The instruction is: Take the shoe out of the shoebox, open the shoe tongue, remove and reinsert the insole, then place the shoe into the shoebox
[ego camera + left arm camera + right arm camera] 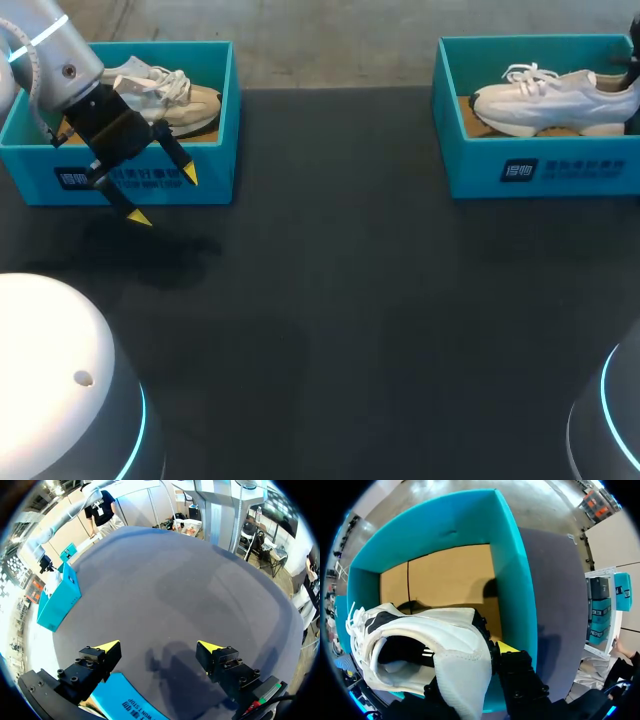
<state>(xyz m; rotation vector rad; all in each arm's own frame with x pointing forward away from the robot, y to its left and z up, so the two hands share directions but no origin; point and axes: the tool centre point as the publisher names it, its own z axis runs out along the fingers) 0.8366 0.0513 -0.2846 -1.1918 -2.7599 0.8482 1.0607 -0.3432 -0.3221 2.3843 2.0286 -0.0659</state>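
Note:
A white shoe (550,100) lies in the teal shoebox (480,170) at the back right. My right gripper (632,68) is at the shoe's heel, at the box's right end. In the right wrist view the right gripper (475,660) is shut on the white shoe's (445,645) heel collar, over the box's brown floor (450,575); only one yellow tip (506,646) shows. My left gripper (163,197) hangs open and empty in front of a second teal shoebox (215,170) that holds a beige-white shoe (165,95). In the left wrist view the left gripper (159,647) holds nothing.
The dark tabletop (350,300) stretches between the two boxes. In the left wrist view, the near box's edge (125,705) lies under the left gripper, and the far box (60,600) stands across the table.

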